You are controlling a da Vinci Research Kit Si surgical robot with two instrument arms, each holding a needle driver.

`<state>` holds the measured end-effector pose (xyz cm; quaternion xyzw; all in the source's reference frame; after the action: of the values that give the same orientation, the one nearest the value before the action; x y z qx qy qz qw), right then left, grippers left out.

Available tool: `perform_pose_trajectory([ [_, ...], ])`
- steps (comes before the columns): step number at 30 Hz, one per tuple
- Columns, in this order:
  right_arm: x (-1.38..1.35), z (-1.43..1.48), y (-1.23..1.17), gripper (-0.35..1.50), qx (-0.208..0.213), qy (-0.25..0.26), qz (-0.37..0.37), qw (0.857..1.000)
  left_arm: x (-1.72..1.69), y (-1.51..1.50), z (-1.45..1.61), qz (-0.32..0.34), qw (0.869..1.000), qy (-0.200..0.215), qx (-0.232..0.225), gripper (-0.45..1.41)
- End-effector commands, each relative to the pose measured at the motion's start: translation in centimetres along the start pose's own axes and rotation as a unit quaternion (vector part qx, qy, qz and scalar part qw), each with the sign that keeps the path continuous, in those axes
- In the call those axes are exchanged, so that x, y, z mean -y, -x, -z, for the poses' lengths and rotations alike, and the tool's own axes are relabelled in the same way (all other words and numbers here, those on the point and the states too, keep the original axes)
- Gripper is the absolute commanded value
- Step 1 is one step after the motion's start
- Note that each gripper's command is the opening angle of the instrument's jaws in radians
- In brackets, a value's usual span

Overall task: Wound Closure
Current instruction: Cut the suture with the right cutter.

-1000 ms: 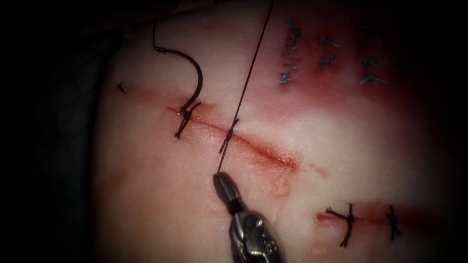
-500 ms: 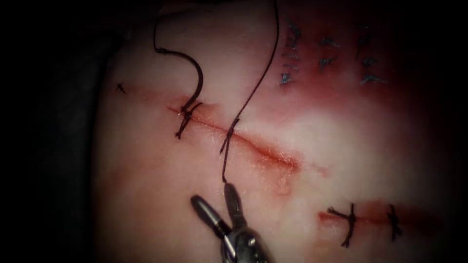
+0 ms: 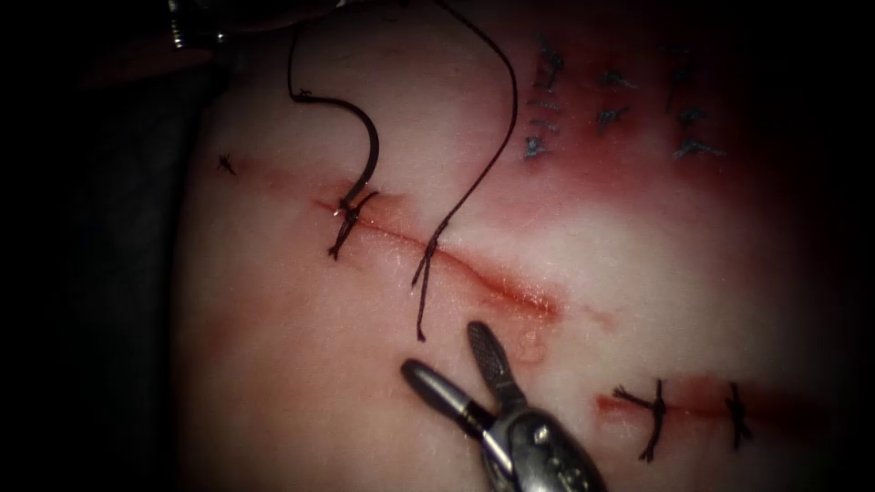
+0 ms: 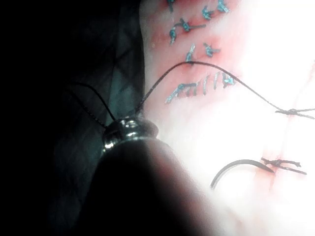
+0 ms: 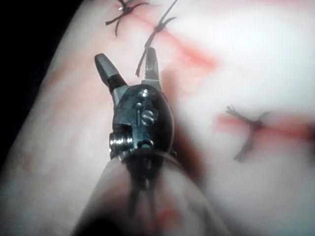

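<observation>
— What did your right hand (image 3: 451, 355) hold?
— Nothing; I had it wide open beside the thread (image 3: 421, 310) tail. The needle (image 3: 365, 146) lay on the tissue (image 3: 301, 364) above the cut (image 3: 492, 278). Left hand (image 3: 182, 32): couldn't tell.

glossy metal right tool (image 3: 460, 357), wet glistening tissue (image 3: 638, 273), matt dark thread (image 3: 478, 178)

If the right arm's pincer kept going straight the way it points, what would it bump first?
Probably the loose thread tail below the cut, just ahead of the open, empty right pincer. Depth is hard to judge.
</observation>
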<state>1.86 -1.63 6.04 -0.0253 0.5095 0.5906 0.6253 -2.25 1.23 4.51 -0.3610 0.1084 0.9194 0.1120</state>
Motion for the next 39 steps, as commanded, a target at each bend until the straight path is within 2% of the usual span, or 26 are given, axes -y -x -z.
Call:
perform_pose_trajectory([
  [1,-0.12,-0.06,0.01,0.31,0.017,-0.006,0.014,1.000,0.03,-0.05,0.00,-0.003,1.000,-0.008,-0.003,-0.35],
  [4,-0.23,-0.07,0.00,0.12,0.051,-0.018,0.039,0.998,-0.08,-0.11,0.20,-0.002,1.000,-0.025,-0.010,-0.35],
  [7,-0.37,-0.05,0.00,-0.03,0.067,-0.031,0.061,0.995,-0.20,-0.18,0.43,-0.001,0.999,-0.045,-0.018,-0.35],
  [9,-0.43,-0.04,-0.01,-0.05,0.070,-0.038,0.061,0.995,-0.25,-0.23,0.56,0.006,0.998,-0.056,-0.019,-0.35],
  [11,-0.50,-0.02,-0.02,-0.31,0.071,-0.043,0.076,0.994,-0.30,-0.28,0.68,0.019,0.997,-0.067,-0.027,-0.35],
  [12,-0.52,-0.01,-0.04,-0.35,0.071,-0.045,0.090,0.992,-0.32,-0.30,0.71,0.020,0.997,-0.072,-0.029,-0.35],
  [15,-0.60,-0.01,-0.11,-0.35,0.072,-0.055,0.161,0.983,-0.37,-0.37,0.79,0.032,0.996,-0.081,-0.035,-0.35],
  [17,-0.63,-0.02,-0.17,-0.35,0.074,-0.061,0.217,0.971,-0.41,-0.40,0.86,0.045,0.994,-0.091,-0.044,-0.35],
  [21,-0.67,-0.08,-0.26,-0.35,0.077,-0.072,0.284,0.953,-0.47,-0.44,1.02,0.066,0.989,-0.113,-0.061,-0.35],
  [22,-0.69,-0.10,-0.29,-0.28,0.079,-0.075,0.291,0.950,-0.48,-0.45,1.06,0.072,0.988,-0.118,-0.064,-0.35],
  [23,-0.70,-0.13,-0.31,0.04,0.078,-0.079,0.299,0.948,-0.50,-0.46,1.11,0.079,0.987,-0.126,-0.069,-0.35],
  [24,-0.72,-0.16,-0.34,0.49,0.080,-0.083,0.300,0.947,-0.51,-0.47,1.15,0.084,0.985,-0.131,-0.075,-0.35],
  [25,-0.75,-0.22,-0.37,1.03,0.082,-0.090,0.301,0.946,-0.53,-0.49,1.23,0.091,0.982,-0.144,-0.085,-0.35],
  [27,-0.76,-0.32,-0.41,1.28,0.080,-0.098,0.300,0.945,-0.56,-0.55,1.31,0.102,0.978,-0.152,-0.098,-0.35],
  [33,-0.71,-0.53,-0.43,1.31,0.081,-0.094,0.299,0.946,-0.61,-0.65,1.36,0.108,0.975,-0.161,-0.108,-0.30],
  [39,-0.63,-0.79,-0.41,1.35,0.082,-0.096,0.298,0.946,-0.64,-0.67,1.43,0.107,0.975,-0.161,-0.111,-0.35],
])
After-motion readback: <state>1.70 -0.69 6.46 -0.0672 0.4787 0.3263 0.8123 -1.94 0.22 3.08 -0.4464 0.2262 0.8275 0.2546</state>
